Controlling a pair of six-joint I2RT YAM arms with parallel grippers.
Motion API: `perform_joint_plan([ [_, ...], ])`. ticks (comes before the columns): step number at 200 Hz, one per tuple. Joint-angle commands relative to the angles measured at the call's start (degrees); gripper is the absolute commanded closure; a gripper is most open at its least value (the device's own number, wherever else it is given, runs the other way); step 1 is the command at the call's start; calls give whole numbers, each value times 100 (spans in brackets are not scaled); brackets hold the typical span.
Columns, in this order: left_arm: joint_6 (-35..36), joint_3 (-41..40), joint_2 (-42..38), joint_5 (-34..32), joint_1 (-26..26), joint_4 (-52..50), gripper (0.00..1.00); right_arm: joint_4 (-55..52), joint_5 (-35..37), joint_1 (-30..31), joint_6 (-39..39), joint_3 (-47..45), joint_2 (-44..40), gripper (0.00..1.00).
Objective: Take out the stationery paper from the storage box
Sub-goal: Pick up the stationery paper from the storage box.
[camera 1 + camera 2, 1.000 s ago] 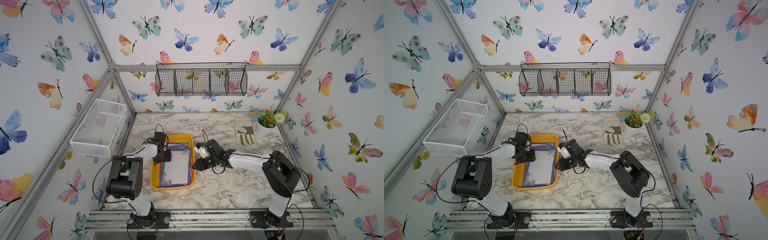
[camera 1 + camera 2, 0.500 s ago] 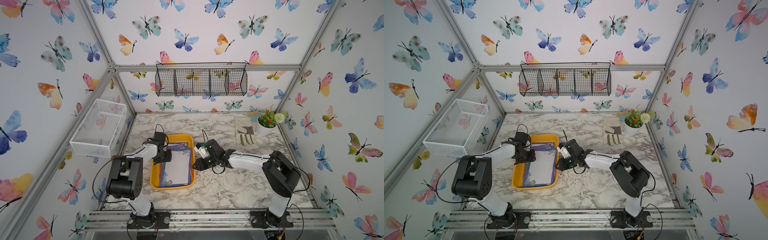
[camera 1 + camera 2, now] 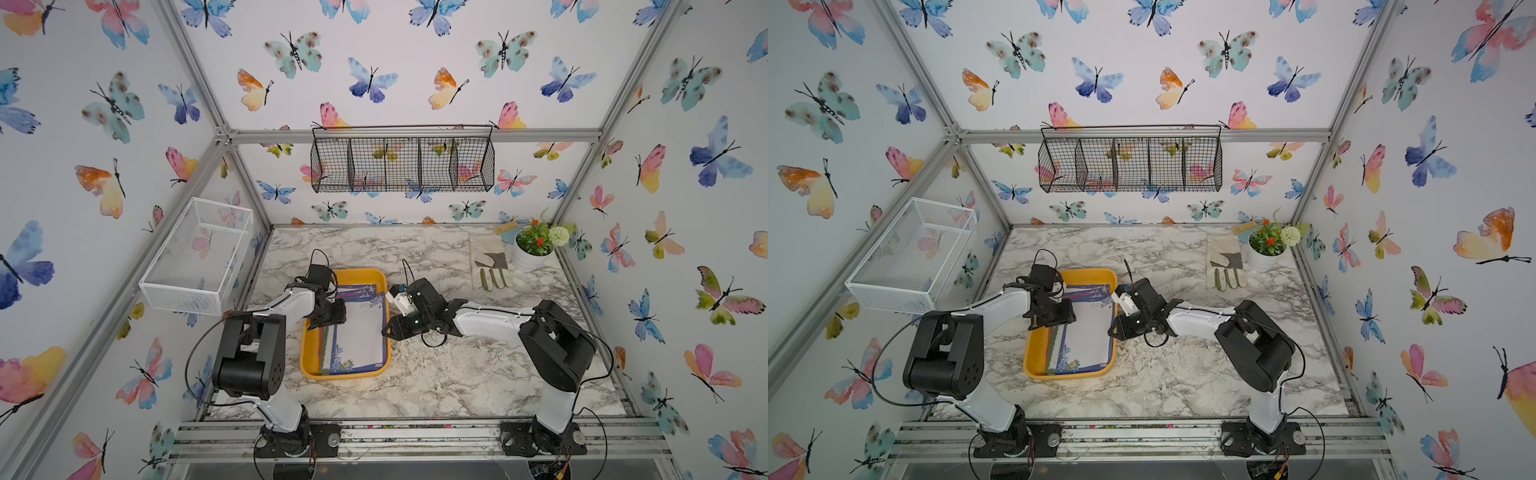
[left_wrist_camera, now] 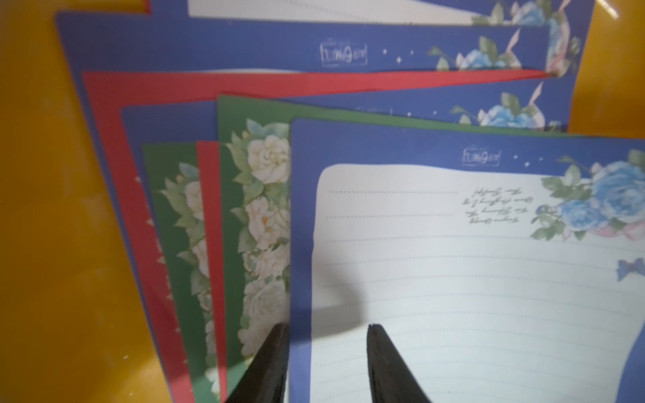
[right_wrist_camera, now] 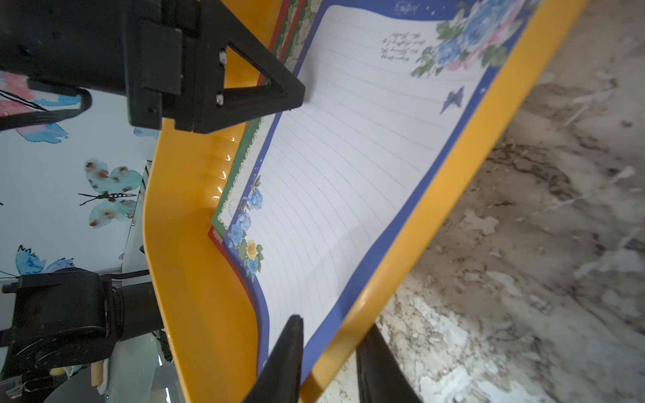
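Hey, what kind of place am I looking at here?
Probably a robot test booth rather than a real room: two robot arms mounted on a metal rail, butterfly wallpaper on an aluminium frame, and a marble-look table.

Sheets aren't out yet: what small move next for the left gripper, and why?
Probably close the left gripper: its jaws stand apart astride the blue edge of the top sheet, while the right gripper straddles the rim of the storage box.
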Motion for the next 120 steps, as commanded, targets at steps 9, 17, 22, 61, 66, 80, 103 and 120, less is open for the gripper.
perform_joint_plan([
  [9, -207, -250, -107, 647, 142, 164, 61, 139, 129, 30, 56, 47, 111, 73],
  [17, -248, -293, -107, 779, 184, 226, 61, 149, 130, 30, 56, 59, 133, 74],
  [22, -259, -311, -107, 848, 205, 255, 61, 143, 130, 30, 56, 63, 141, 75],
  [61, -310, -391, -155, 1117, 320, 358, 62, 192, 59, 32, 87, 72, 257, 85],
  [66, -313, -409, -160, 1169, 338, 378, 62, 201, 44, 30, 94, 72, 258, 85],
  [80, -339, -448, -169, 1311, 357, 434, 63, 238, 24, 30, 122, 56, 279, 86],
  [103, -360, -481, -160, 1503, 368, 504, 63, 271, -26, 30, 154, 65, 314, 86],
  [120, -382, -499, -168, 1556, 374, 529, 64, 278, -37, 30, 180, 63, 325, 87],
])
